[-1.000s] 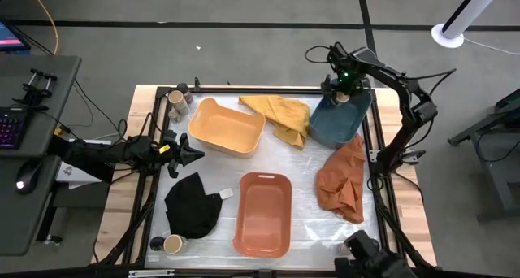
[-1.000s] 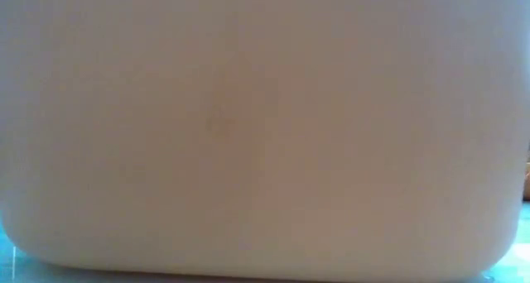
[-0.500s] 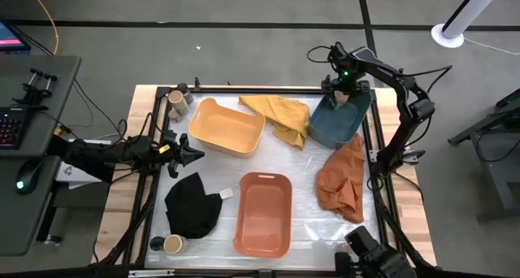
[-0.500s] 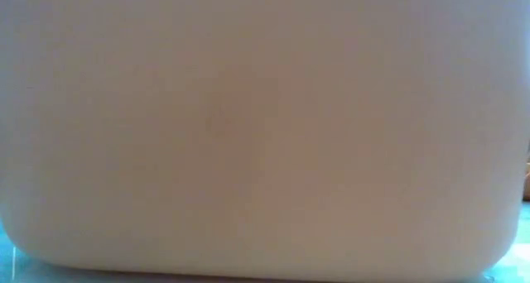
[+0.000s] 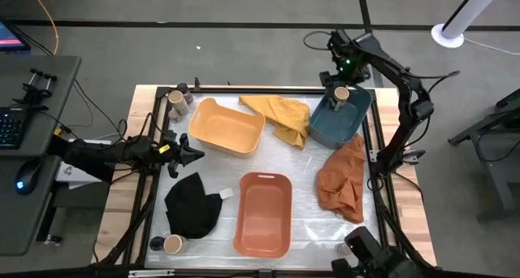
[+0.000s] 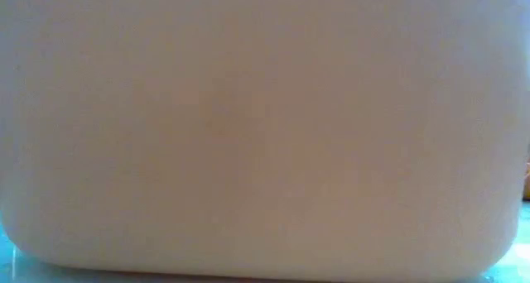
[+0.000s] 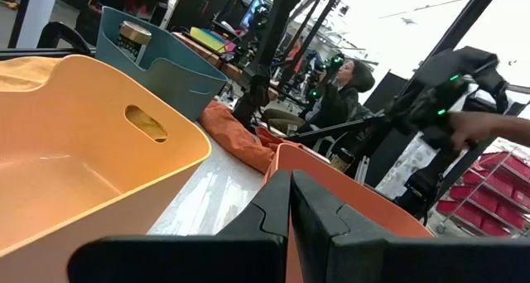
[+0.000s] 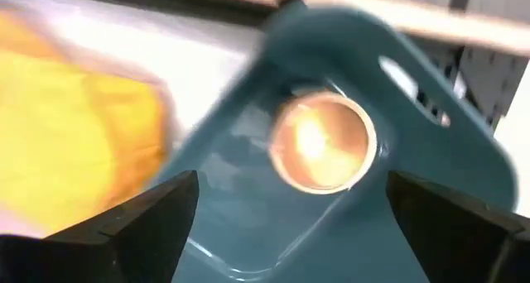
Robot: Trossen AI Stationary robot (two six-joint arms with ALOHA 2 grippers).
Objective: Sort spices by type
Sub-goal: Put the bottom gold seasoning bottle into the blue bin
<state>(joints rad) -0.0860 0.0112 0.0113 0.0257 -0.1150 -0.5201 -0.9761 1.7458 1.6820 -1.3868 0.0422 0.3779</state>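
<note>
Right now, near edge of the high view: a tan-topped jar [image 5: 173, 244] stands at lower left of the table [image 5: 146, 95], with a small dark jar [image 5: 157, 243] touching it on the left. Another small jar [image 5: 344, 249] sits at lower right, partly hidden by dark hardware. The black cloth [image 5: 193, 205] lies just above the lower-left pair, the orange tub [image 5: 263, 213] right of it at bottom centre. That tub's wall fills the low view.

Mid-table: left gripper [image 5: 195, 153] sits at the left edge, fingers clenched together, holding nothing, pointing at the yellow tub [image 5: 227, 127]. The orange cloth [image 5: 342, 180] is bunched on the right.

Far side: yellow cloth [image 5: 280, 115] between yellow tub and blue tub [image 5: 340, 118]. One tan-topped jar [image 5: 341, 94] stands upright inside the blue tub, at its far end. Right gripper [image 5: 342, 61] hangs above the far rim, fingers spread wide, released, clear of the jar. Upper left corner: a tan-topped jar [image 5: 175, 98] with a darker jar [image 5: 184, 89] close beside it.
</note>
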